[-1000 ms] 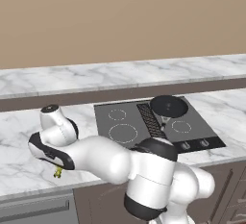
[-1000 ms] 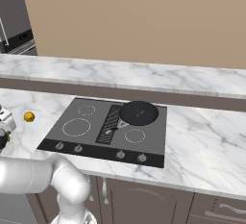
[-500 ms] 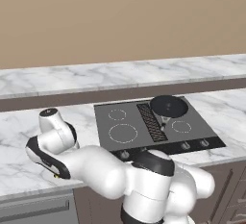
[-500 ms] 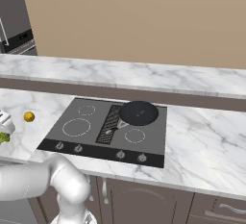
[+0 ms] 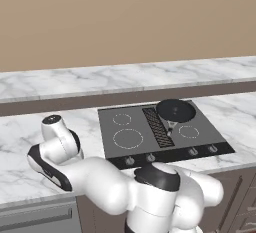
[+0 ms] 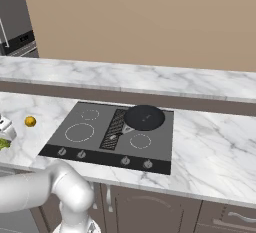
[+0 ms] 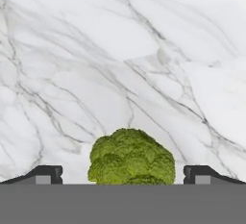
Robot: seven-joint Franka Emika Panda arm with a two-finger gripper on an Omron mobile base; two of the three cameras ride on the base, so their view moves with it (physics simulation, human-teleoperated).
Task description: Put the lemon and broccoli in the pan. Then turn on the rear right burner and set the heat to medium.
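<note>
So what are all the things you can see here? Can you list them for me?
broccoli: one, green, on the counter left of the stove, between the tool's two fingertips.
lemon: one, yellow-orange, on the counter left of the stove, apart from the broccoli.
pan: one, black, on the rear right burner, nothing in it.
stove: one, dark grey, set into the counter, four knobs along its front edge.
counter: one, white marble, with a raised ledge behind.
wall: tan, behind the ledge.
arm: one, white, reaching left over the counter.
tool: one, dark fingertips, open around the broccoli, not closed yet.
</note>
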